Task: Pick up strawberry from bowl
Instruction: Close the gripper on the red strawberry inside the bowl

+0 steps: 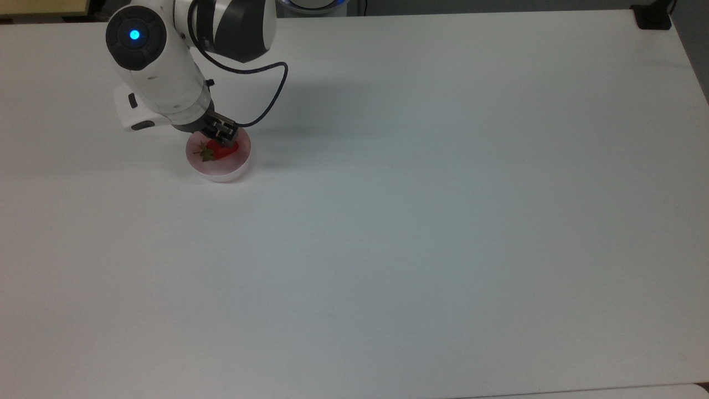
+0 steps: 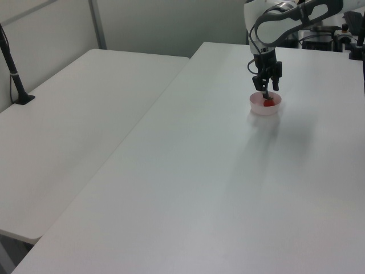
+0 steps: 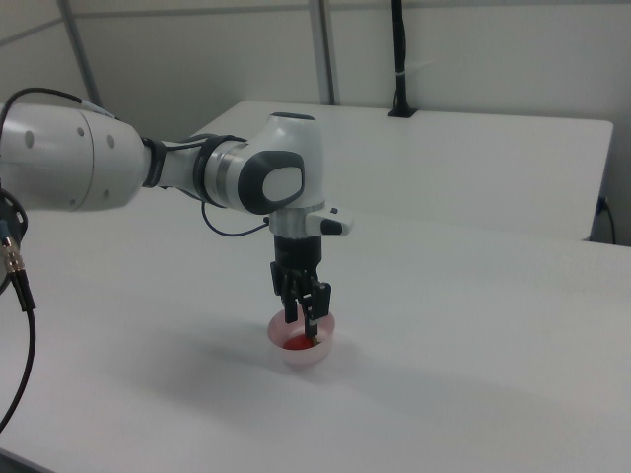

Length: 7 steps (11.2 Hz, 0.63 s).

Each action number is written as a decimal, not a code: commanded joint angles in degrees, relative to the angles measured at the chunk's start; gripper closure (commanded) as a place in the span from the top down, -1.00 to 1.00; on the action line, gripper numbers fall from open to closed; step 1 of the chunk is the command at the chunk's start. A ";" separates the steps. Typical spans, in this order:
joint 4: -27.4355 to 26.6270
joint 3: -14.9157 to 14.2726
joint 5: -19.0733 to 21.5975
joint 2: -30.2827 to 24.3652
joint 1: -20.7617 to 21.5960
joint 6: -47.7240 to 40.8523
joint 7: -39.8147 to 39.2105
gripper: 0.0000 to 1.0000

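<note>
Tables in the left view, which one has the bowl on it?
The table on the left view's right: the bowl sits there under the gripper.

The top view looks straight down on the white desk [image 1: 421, 221] from high above. The left view stands farther off at one end of the desk, looking obliquely along it. The right view sits closer and lower on the opposite side. All three share the pink bowl [image 1: 224, 173] [image 2: 265, 110] [image 3: 306, 357].
</note>
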 commanded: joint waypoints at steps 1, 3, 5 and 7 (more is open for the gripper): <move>-0.37 1.16 -0.09 0.84 -0.02 2.12 3.93 0.25; -0.46 1.33 -0.09 1.81 -0.02 3.35 4.21 0.25; -0.46 1.33 -0.09 3.30 0.07 5.11 4.73 0.26; -0.37 1.33 -0.44 3.31 -0.02 5.12 4.30 0.31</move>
